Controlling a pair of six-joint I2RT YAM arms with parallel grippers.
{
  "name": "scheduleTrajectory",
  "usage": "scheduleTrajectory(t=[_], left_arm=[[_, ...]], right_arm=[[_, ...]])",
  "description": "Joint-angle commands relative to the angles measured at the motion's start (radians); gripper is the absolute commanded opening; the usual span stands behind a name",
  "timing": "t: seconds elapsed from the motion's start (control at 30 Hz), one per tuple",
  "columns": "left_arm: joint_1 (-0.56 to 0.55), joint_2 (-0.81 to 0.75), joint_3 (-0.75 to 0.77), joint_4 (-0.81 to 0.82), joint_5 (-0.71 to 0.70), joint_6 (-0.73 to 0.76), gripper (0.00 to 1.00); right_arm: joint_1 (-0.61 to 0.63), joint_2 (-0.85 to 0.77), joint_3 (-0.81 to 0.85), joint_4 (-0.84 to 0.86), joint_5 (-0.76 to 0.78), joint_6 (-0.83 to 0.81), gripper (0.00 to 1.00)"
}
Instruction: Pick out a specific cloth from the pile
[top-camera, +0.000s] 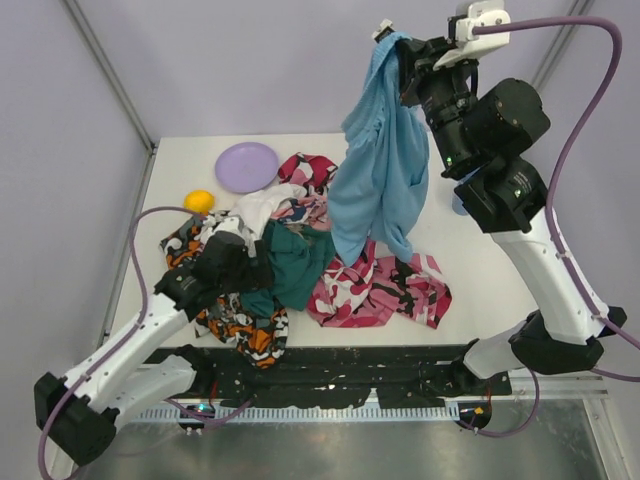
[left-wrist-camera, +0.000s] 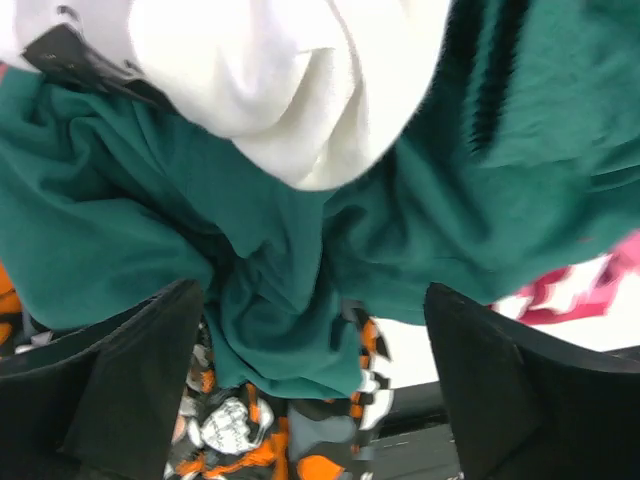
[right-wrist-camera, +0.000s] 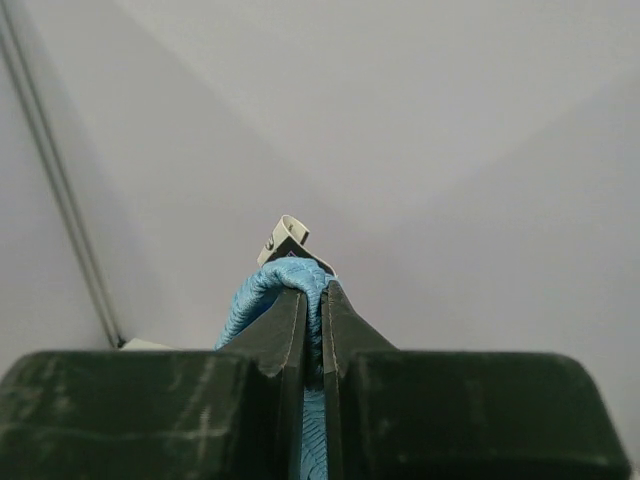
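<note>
The light sky-blue cloth (top-camera: 378, 170) hangs full length from my right gripper (top-camera: 398, 52), raised high over the back of the table; its lower end reaches down to the pile (top-camera: 270, 262). In the right wrist view the gripper (right-wrist-camera: 311, 292) is shut on a fold of the cloth (right-wrist-camera: 262, 292), with a grey label above it. My left gripper (top-camera: 240, 262) rests low on the pile. In the left wrist view it (left-wrist-camera: 315, 375) is open, its fingers (left-wrist-camera: 130, 380) astride the dark teal cloth (left-wrist-camera: 270, 300), with white fabric (left-wrist-camera: 290, 90) beyond.
A purple plate (top-camera: 247, 165) and a yellow ball (top-camera: 199, 201) lie at the back left. A pink patterned garment (top-camera: 380, 290) lies front right, an orange-black one (top-camera: 245, 330) at the front edge. A small blue cup (top-camera: 458, 205) sits behind my right arm.
</note>
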Motion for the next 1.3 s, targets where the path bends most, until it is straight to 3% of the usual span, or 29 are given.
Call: scheduleTrajectory(t=[0.0,0.3,0.57,0.7,0.83,1.03,1.13,1.27], left_arm=[[-0.004,-0.143,0.052,-0.052,-0.012,-0.017,1.00],[-0.009,-0.337,0.075,-0.079,0.016,0.006,1.00],[-0.007,-0.363,0.027,-0.024,0.018,0.021,1.00],[-0.007,-0.351,0.009,0.010,0.010,0.035,1.00],[-0.007,-0.326,0.004,0.043,0.022,0.044,1.00],[-0.007,-0.283,0.033,0.034,0.015,0.059,1.00],[-0.007,-0.286,0.033,0.031,0.008,0.061,1.00],[-0.007,-0.292,0.033,0.016,0.007,0.059,1.00]], right_arm=[[-0.085,0.041,0.081,0.045,0.032,0.015,0.05],[-0.310,0.238,0.196,0.054,-0.006,0.089,0.05],[-0.404,0.452,0.429,0.081,0.042,0.044,0.05],[-0.416,0.458,0.353,0.265,0.107,-0.049,0.05],[-0.441,0.489,0.370,0.252,0.075,-0.025,0.05],[-0.458,0.435,0.114,0.267,-0.072,0.058,0.05],[-0.458,0.383,-0.143,0.348,-0.112,0.113,0.05],[-0.459,0.380,-0.377,0.442,-0.054,0.150,0.05]])
